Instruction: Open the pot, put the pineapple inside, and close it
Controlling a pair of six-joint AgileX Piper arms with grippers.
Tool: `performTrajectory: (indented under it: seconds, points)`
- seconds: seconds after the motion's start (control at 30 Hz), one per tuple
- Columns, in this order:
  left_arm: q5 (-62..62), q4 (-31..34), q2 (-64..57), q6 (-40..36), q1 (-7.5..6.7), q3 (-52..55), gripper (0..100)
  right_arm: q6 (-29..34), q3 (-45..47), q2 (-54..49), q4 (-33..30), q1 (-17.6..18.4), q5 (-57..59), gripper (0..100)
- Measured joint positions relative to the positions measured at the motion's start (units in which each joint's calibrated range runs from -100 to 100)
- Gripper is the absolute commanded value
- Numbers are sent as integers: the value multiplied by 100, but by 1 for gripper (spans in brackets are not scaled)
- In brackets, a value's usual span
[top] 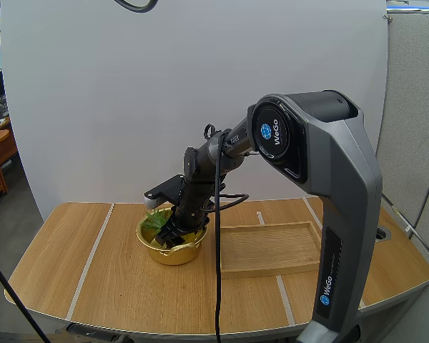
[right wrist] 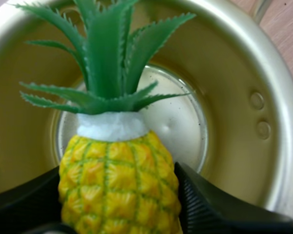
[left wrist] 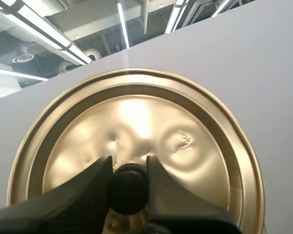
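Note:
A gold pot (top: 173, 249) stands open on the wooden table, left of the tray. My right gripper (top: 173, 234) reaches down into it, shut on a yellow toy pineapple (right wrist: 118, 183) with green leaves (right wrist: 105, 58); the fruit hangs just above the pot's shiny bottom (right wrist: 180, 119), between the black fingers (right wrist: 210, 204). The pineapple's leaves (top: 154, 220) show at the pot's left rim in the high view. My left gripper (left wrist: 128, 187) is shut on the black knob (left wrist: 128, 190) of the gold lid (left wrist: 136, 141), whose top faces the camera, held up in front of a white wall.
A shallow wooden tray (top: 272, 248) lies right of the pot. The right arm's large grey upper link reaches over the table's right front. Bare tabletop (top: 93, 264) stretches left of the pot.

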Motion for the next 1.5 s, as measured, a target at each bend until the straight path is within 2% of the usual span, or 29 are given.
performTrajectory:
  seconds: [0.07,0.17,0.37,0.53,1.23,1.5]
  points:
    - [0,0,0,0,0,0,0,0,-14,0,-16,0,24,42]
    - [0,0,0,0,0,0,0,109,-14,0,-89,0,45,100]
    - [0,0,0,0,0,0,0,291,-24,-60,-206,8,7,100]
    - [0,0,0,0,0,0,0,337,-24,-508,-241,8,63,100]
    - [0,0,0,0,0,0,0,398,-9,-4099,-241,8,1642,100]
    - [0,0,0,0,0,0,0,505,538,-5373,-219,8,1932,100]
